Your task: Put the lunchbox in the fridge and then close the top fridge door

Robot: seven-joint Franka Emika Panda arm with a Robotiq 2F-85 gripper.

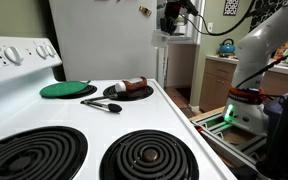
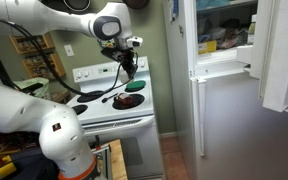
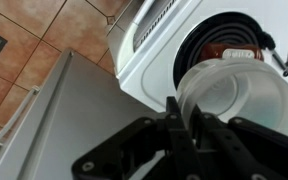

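My gripper (image 3: 187,108) is shut on the rim of the lunchbox (image 3: 239,98), a clear whitish plastic tub, and holds it in the air above the stove. In both exterior views the gripper (image 1: 172,24) (image 2: 126,60) hangs over the stove's edge with the lunchbox (image 1: 164,40) under it. The tall white fridge (image 2: 224,120) stands to the right of the stove in an exterior view, its lit shelves showing. The top fridge door (image 2: 282,55) is swung open. The fridge's white side (image 1: 104,40) rises behind the stove.
The white stove (image 1: 174,125) has black coil burners (image 1: 149,157). On it lie a green round lid (image 1: 64,89), a brown bottle (image 1: 130,91) and a black utensil (image 1: 102,104). The robot's base (image 1: 246,105) stands beside the stove. Tiled floor (image 3: 74,30) lies below.
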